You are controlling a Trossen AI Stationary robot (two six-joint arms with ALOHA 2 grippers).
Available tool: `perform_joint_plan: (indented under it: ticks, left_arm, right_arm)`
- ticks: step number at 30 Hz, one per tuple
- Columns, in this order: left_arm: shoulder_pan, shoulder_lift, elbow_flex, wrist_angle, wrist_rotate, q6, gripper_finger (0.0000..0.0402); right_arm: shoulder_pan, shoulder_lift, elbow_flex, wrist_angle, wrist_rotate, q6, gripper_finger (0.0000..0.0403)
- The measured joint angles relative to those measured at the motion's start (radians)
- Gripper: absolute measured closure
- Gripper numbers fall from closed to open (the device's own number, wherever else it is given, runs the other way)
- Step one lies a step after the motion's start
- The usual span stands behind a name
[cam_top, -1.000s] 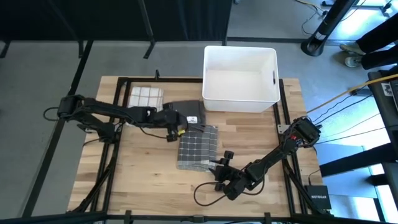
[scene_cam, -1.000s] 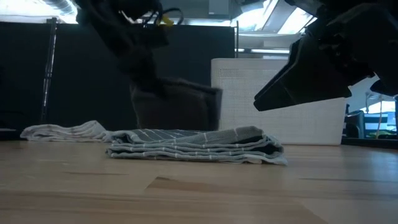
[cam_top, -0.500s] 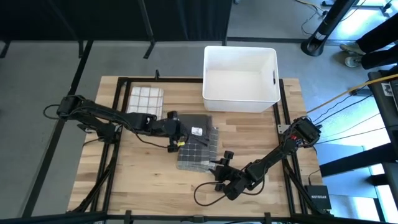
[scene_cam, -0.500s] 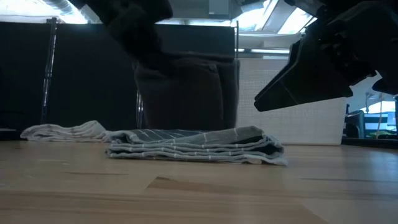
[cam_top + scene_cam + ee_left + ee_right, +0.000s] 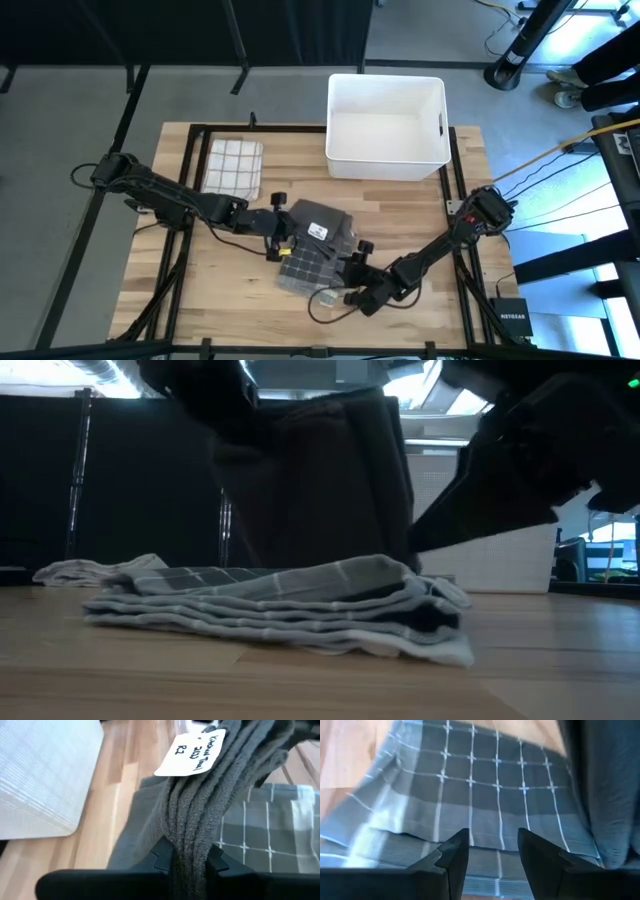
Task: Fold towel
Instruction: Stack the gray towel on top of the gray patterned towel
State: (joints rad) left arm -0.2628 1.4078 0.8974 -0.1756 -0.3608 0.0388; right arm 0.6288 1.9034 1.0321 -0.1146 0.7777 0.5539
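Wooden counter (image 5: 400, 215), white bin (image 5: 386, 125) at 12 o'clock, pale checked towel (image 5: 234, 164) at 10 o'clock, left gripper (image 5: 284, 232) clamped on dark grey towel (image 5: 318, 222) over folded plaid towel (image 5: 312, 268), right gripper (image 5: 352, 278) spread, empty, at its 4 o'clock edge.

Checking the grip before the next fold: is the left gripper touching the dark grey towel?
Touching. In the left wrist view the left gripper is shut on the bunched dark grey towel, with cloth pinched between both fingers.
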Motion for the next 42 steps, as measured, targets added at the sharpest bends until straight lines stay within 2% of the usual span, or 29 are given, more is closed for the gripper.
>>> perform_joint_plan:
  ticks: [4,12,20,29,33,37,42]
  left_arm:
    - [-0.005,-0.004,0.004,0.005,-0.028,0.018,0.0372]
    - [-0.066,-0.014,0.082,0.0,-0.045,0.051,0.0368]
    - [-0.1,-0.006,0.089,-0.125,-0.045,-0.051,0.0366]
    - [-0.112,0.04,0.088,-0.132,-0.032,-0.208,0.0362]
    - [-0.116,0.047,0.088,-0.139,-0.017,-0.298,0.0362]
    - [-0.122,0.05,0.088,-0.138,-0.009,-0.303,0.0357]
    - [-0.121,0.05,0.088,-0.137,-0.008,-0.37,0.0315]
  right_arm:
    - [-0.024,0.0,0.0,-0.035,-0.069,0.031,0.0231]
    - [-0.021,0.0,0.0,-0.082,-0.092,0.072,0.0231]
    - [0.016,-0.003,0.009,-0.104,-0.075,0.072,0.0231]
    - [0.031,-0.004,0.113,-0.281,-0.251,0.084,0.0231]
    - [0.047,-0.004,0.158,-0.356,-0.252,0.096,0.0231]
    - [0.069,-0.005,0.167,-0.362,-0.205,0.094,0.0231]
    - [0.074,-0.005,0.167,-0.368,-0.201,0.096,0.0231]
